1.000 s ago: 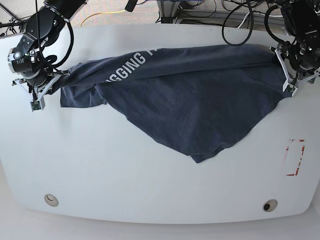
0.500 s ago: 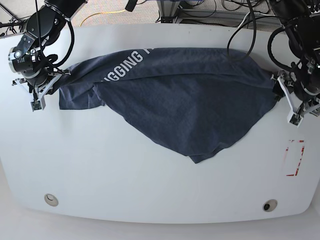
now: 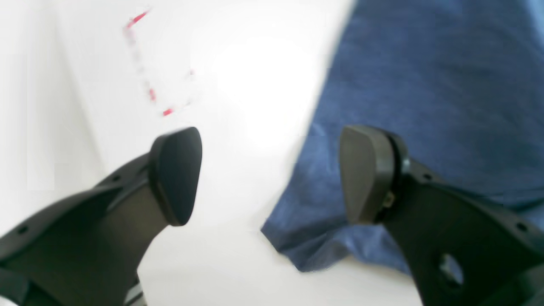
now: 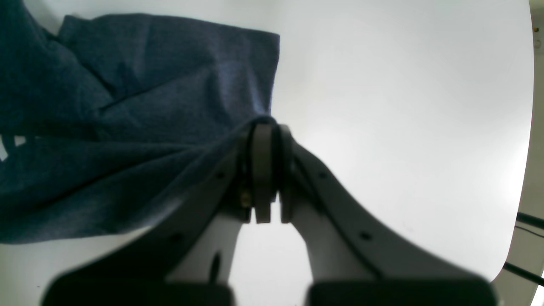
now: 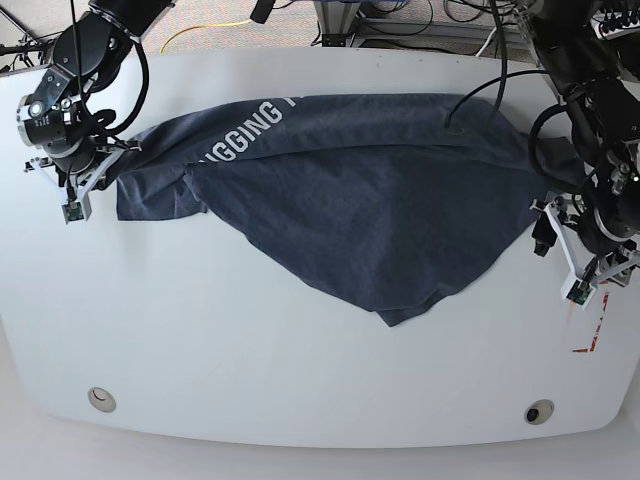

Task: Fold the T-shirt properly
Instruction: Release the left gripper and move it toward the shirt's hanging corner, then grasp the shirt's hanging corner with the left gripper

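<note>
The dark navy T-shirt (image 5: 370, 200) lies spread and rumpled across the back half of the white table (image 5: 250, 340), with white lettering (image 5: 250, 122) near its far left edge. My right gripper (image 5: 95, 175) is at the shirt's left end. In the right wrist view it (image 4: 265, 170) is shut on a bunched fold of the shirt (image 4: 127, 127). My left gripper (image 5: 562, 258) is open beside the shirt's right edge. In the left wrist view it (image 3: 272, 178) is open over bare table, with a shirt corner (image 3: 297, 238) lying below the fingers (image 3: 365, 174).
A red dashed marking (image 5: 590, 320) is on the table just in front of my left gripper; it also shows in the left wrist view (image 3: 148, 76). Two round holes (image 5: 102, 400) (image 5: 540, 411) sit near the front edge. Cables (image 5: 470, 30) lie behind the table.
My left gripper has moved from the shirt's back right corner toward the front along its right edge and now stands open. The shirt's right side has slackened. My right gripper has barely moved.
</note>
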Motion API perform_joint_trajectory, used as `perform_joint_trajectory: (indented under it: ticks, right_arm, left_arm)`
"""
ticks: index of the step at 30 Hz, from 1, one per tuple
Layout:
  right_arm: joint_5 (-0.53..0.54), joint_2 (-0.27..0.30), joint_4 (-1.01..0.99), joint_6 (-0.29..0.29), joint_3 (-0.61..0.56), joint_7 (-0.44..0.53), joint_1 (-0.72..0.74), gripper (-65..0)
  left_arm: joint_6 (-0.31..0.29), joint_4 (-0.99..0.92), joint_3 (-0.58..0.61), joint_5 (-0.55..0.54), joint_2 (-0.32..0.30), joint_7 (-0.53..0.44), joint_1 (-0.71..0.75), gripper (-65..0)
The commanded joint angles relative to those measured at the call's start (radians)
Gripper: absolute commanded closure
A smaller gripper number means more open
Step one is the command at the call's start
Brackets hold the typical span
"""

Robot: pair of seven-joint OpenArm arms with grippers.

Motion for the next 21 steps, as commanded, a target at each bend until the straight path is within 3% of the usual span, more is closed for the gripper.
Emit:
perform_joint_trajectory:
  ticks: [1,12,16,21]
  right_arm:
    - [0.003,0.016,0.018,-0.002,0.005,0.016,0.013,0.0]
    - [-0.003,-0.004,0.018,-0.002,0.005,0.016,0.036,0.0]
    - [0.0,-0.01,0.018,-0.002,-0.001,0.016,0.051,0.0]
    - [-0.005,-0.012,0.018,-0.002,0.006,0.016,0.057,0.0]
  left_arm:
    - [-0.001,-0.07,0.027,-0.006,0.016,-0.074,-0.046,-46.4]
    - [-0.001,-0.621,0.065,0.146,0.063,-0.352,-0.276,-45.8]
    - [-0.001,-0.828,0.094,0.126,0.065,-0.43,-0.35,-45.8]
    - [-0.001,-0.95,0.174,0.088,0.065,-0.504,-0.379,-45.8]
